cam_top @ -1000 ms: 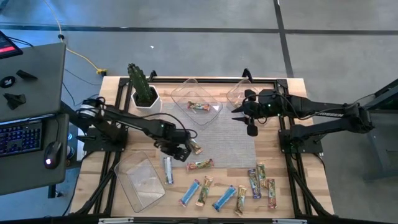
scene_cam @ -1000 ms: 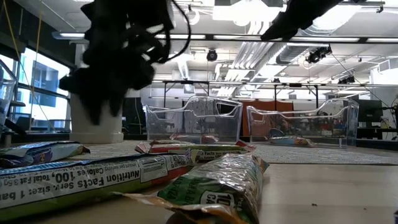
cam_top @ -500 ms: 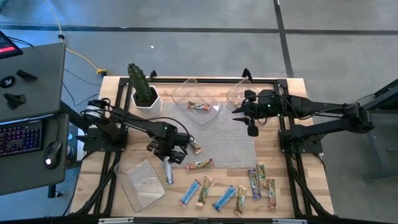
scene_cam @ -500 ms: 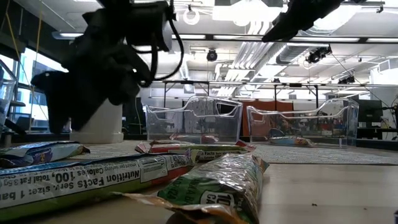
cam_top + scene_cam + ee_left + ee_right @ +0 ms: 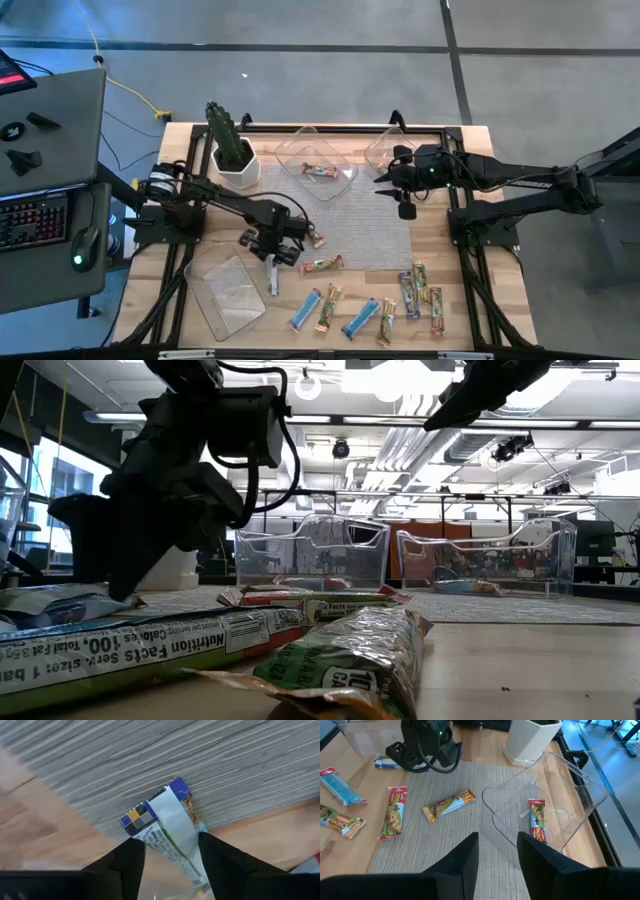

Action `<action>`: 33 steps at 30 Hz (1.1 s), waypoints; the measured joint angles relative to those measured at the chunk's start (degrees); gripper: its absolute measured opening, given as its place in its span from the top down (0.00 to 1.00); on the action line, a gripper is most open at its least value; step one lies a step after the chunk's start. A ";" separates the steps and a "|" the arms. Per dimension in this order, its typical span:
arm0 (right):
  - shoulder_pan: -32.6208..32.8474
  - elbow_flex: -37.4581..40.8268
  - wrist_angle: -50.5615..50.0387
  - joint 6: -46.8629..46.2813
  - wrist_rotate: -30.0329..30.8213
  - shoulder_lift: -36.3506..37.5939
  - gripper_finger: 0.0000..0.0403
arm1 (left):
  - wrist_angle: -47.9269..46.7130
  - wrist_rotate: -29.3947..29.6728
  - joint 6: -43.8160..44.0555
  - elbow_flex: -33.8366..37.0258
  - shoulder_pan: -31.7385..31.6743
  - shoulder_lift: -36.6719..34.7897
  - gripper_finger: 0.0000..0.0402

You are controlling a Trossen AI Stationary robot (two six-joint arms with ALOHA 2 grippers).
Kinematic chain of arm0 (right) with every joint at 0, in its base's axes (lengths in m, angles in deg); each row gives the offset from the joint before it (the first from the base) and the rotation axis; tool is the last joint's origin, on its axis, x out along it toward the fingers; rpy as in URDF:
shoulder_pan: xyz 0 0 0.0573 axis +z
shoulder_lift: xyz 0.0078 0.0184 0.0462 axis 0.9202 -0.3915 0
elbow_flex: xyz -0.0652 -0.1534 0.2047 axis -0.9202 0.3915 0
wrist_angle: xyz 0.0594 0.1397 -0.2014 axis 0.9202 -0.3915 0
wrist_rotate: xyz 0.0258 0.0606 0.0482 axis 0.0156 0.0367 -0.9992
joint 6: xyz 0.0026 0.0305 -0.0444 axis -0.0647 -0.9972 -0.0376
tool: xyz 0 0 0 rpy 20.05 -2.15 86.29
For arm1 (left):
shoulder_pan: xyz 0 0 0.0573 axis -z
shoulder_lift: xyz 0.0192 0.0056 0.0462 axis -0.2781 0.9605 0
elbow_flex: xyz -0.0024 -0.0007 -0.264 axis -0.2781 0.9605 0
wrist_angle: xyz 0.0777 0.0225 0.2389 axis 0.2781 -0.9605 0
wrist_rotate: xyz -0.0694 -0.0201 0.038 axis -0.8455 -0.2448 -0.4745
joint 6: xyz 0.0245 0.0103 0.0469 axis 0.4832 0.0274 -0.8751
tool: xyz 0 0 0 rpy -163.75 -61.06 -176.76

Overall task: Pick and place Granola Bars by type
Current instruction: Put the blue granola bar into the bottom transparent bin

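Blue and silver wrapping shows between the dark fingers (image 5: 131, 862) of the left gripper (image 5: 272, 250), which in the high view sits left of the frame's centre, over the lower left edge of the grey mat (image 5: 375, 232). In the left wrist view we see its jaws standing apart on either side of the blue-and-silver bar (image 5: 165, 827), which lies across the seam between mat and wooden table (image 5: 500, 300); we cannot tell whether the fingers touch it. In the high view this bar (image 5: 271, 273) runs downward from the gripper. The other Granola Bars (image 5: 365, 312) lie mostly in a loose row along the lower middle of the frame, one green-gold bar (image 5: 322, 265) rests on the mat just right of the left gripper, and one red-tan bar (image 5: 319, 171) lies inside the clear tray (image 5: 345, 150) at upper centre. The right gripper (image 5: 384, 182) hangs in the upper right of centre, near that tray, its jaws parted and holding nothing, as the right wrist view shows.
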 joint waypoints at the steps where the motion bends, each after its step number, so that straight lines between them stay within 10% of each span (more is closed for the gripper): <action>1: -0.02 0.00 0.05 -0.02 -0.01 0.00 0.71 | 0.67 0.69 -0.29 0.00 0.03 0.00 0.55; 18: -0.01 0.00 0.14 -0.08 -0.01 0.00 0.71 | 11.27 0.93 -9.16 0.04 0.00 -0.23 0.85; 33: -0.02 0.00 0.20 -2.20 -0.01 0.00 0.71 | 7.85 2.86 -13.74 0.04 0.11 -15.67 0.88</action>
